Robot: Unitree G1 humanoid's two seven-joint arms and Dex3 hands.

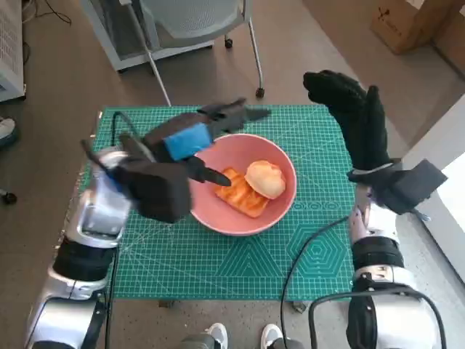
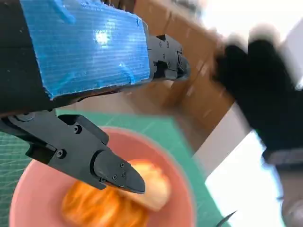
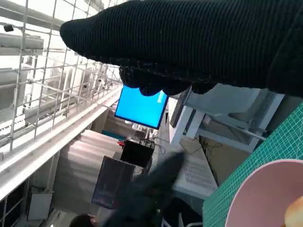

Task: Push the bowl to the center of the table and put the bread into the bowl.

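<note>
A pink bowl (image 1: 218, 218) sits near the middle of the green cutting mat (image 1: 218, 254). Inside it lie a round pale bun (image 1: 265, 178) and an orange-brown toasted slice (image 1: 240, 193). My left hand (image 1: 190, 139) hovers over the bowl's left rim with fingers apart, holding nothing. In the left wrist view its black fingers (image 2: 113, 172) spread above the bowl (image 2: 38, 189) and the bun (image 2: 151, 184). My right hand (image 1: 356, 116) is raised at the mat's right edge, fingers extended, empty. The right wrist view shows the glove (image 3: 189, 42) and a piece of bowl rim (image 3: 255, 189).
A grey chair (image 1: 196, 22) and a white cabinet stand behind the table. Cardboard boxes (image 1: 414, 22) lie on the floor at the upper right. Someone's feet (image 1: 240, 336) show at the table's near edge. A black cable (image 1: 305, 254) crosses the mat's right front.
</note>
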